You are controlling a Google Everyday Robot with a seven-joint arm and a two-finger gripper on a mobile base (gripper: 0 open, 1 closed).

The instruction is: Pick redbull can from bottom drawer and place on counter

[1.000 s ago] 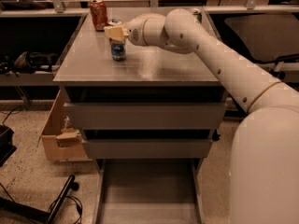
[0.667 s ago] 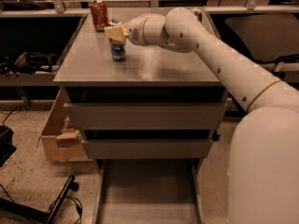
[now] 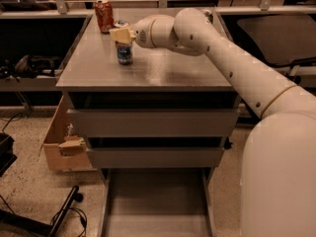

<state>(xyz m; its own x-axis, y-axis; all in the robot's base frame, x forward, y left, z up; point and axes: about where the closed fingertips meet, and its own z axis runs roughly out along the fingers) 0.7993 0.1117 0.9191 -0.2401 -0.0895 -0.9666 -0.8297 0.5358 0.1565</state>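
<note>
On counter (image 3: 168, 68), pincer (image 3: 122, 35) releases redbull can (image 3: 124, 54).

The end effector (image 3: 122, 35) is at the redbull can (image 3: 124, 54) on the counter (image 3: 168, 70), another can (image 3: 103, 15) behind.

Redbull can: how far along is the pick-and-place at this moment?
Done: the redbull can is out of the open bottom drawer and appears to stand upright on the counter. In hand: the pincer sits at the can's top. Left: probably only freeing the can, if that is not yet done, and withdrawing the pincer.
</note>
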